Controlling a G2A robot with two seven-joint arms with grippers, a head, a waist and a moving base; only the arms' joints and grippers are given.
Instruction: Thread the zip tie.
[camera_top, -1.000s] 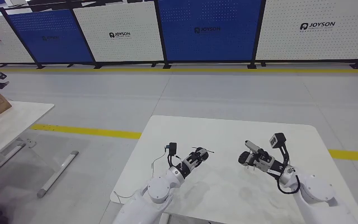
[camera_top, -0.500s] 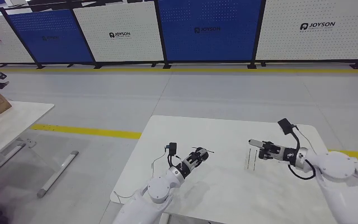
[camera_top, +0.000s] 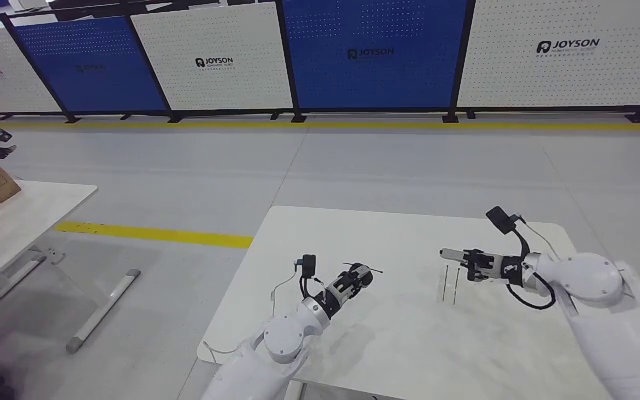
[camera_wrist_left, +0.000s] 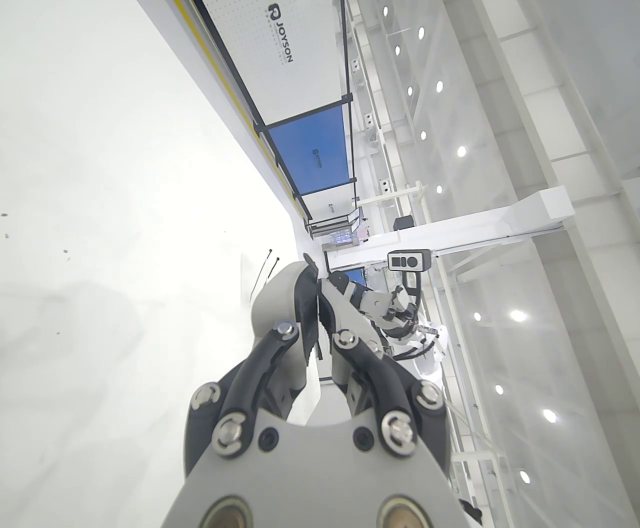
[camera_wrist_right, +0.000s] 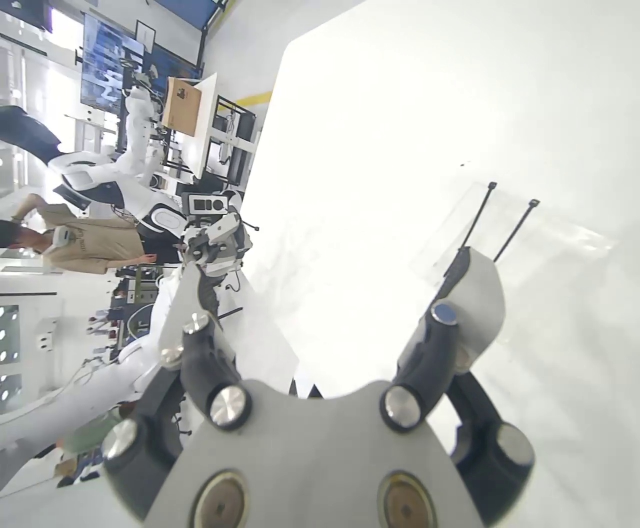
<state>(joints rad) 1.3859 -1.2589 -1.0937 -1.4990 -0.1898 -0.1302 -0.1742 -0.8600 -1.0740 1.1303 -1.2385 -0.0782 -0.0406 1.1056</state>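
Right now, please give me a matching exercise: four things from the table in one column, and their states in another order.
1 left gripper
2 right gripper
3 two loose zip ties
4 clear plastic sheet

a open
b lying side by side on the sheet
c spread flat on the white table
d shut on a zip tie

Pairs: 1-d, 2-a, 3-b, 4-c.

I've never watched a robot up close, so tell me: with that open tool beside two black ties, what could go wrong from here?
1. The two zip ties lie side by side on a clear bag; the open right tool might pinch both, or catch the bag.
2. They are thin and lie flat, so its fingers may slide off.
3. The left tool, shut on a third tie, may let it twist while threading.
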